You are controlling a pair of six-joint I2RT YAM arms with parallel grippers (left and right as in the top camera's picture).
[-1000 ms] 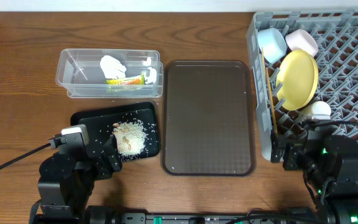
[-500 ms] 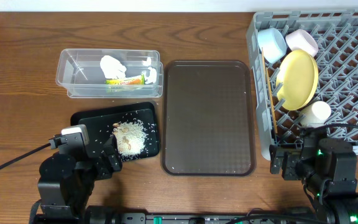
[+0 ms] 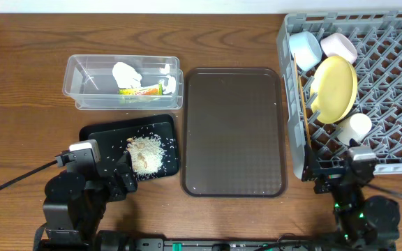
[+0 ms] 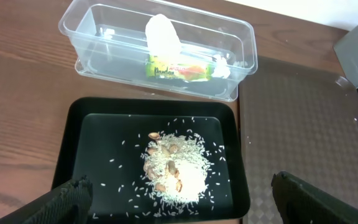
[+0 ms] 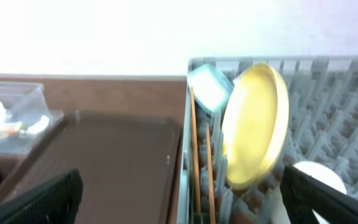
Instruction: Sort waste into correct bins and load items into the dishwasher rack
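The grey dishwasher rack (image 3: 389, 84) at the right holds the yellow plate (image 3: 335, 88), light blue bowl (image 3: 304, 49), pink bowl (image 3: 339, 46), white cup (image 3: 359, 127) and chopsticks (image 3: 301, 104). The clear tub (image 3: 79, 89) holds the white tissue (image 3: 125, 72) and yellow-green wrapper (image 3: 144, 89). The black tray (image 3: 96, 136) holds a rice heap (image 3: 146, 152). My left gripper (image 4: 179, 202) is open and empty over the black tray's near edge. My right gripper (image 5: 182, 199) is open and empty at the rack's near left corner, the plate (image 5: 257, 124) and chopsticks (image 5: 196, 155) ahead.
A large dark brown serving tray (image 3: 233, 131) lies between the bins and the rack. The rack's left wall (image 3: 293, 125) stands right beside it. A black cable (image 3: 12, 181) runs to the left arm over the wooden table.
The right arm is still at the rack's near left corner. The white cup stands uncovered in the rack. The left arm has not moved.
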